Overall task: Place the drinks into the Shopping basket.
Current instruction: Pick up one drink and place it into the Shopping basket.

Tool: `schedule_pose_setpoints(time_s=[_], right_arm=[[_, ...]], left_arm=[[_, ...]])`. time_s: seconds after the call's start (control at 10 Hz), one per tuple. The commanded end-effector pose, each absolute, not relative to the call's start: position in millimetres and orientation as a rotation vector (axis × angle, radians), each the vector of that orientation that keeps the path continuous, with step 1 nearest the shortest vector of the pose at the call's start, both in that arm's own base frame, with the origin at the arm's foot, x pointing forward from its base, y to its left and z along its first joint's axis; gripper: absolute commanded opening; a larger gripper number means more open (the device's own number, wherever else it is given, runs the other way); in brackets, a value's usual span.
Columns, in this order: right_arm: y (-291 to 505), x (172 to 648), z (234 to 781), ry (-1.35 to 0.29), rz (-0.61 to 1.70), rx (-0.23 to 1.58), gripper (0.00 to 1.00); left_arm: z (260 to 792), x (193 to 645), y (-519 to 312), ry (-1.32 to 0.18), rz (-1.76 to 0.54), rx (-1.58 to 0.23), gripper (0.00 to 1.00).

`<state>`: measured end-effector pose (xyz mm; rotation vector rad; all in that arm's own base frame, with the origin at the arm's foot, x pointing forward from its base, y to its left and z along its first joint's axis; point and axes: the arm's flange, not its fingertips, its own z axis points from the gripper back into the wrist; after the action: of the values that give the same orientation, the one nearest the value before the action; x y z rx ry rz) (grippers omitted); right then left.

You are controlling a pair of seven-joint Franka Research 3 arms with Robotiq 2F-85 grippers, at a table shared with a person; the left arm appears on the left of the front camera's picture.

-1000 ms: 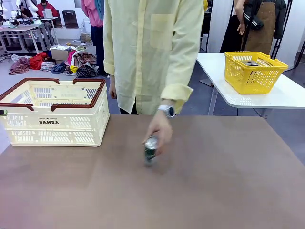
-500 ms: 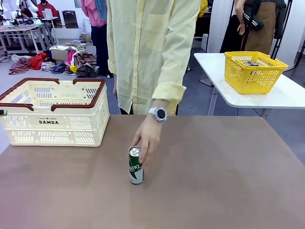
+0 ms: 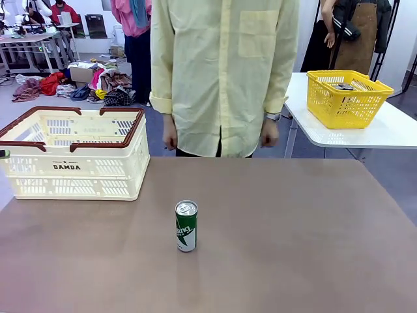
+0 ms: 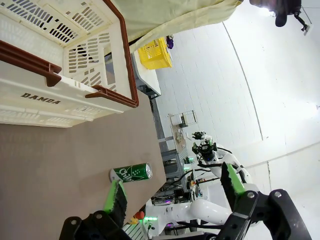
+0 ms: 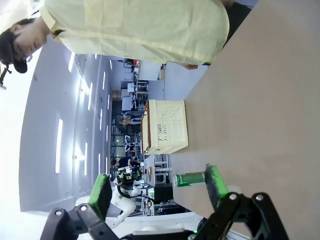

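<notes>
We log a brown table, seen from the robot's side. A person in a pale yellow shirt stands at its far edge, hands hanging at the sides, off the table. The cream basket, brown-rimmed and marked "DAMDA", sits at the table's far left. A yellow basket rests on a white side table beyond, to the right. Left pincer: fingers spread apart. Right pincer: likewise apart. We find the green can upright near the table's middle, well apart from the basket.
</notes>
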<state>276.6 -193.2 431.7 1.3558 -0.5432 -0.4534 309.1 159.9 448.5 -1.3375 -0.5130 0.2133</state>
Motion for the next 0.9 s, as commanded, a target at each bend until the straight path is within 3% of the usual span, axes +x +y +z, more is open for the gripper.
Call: schedule_pose_setpoints(time_s=[0.0,0.6,0.8], right_arm=[[-194,280,435,-0.567,-0.442,1.366,1.00],[-194,280,435,-0.567,-0.442,1.366,1.00],[-194,280,435,-0.567,-0.442,1.366,1.00]], left_arm=[[451,310,160,-0.519,0.218,-1.355,1.00],[448,309,160,-0.513,0.213,-1.338,1.00],[529,308,37,-0.357,-0.003,-1.236,1.00]])
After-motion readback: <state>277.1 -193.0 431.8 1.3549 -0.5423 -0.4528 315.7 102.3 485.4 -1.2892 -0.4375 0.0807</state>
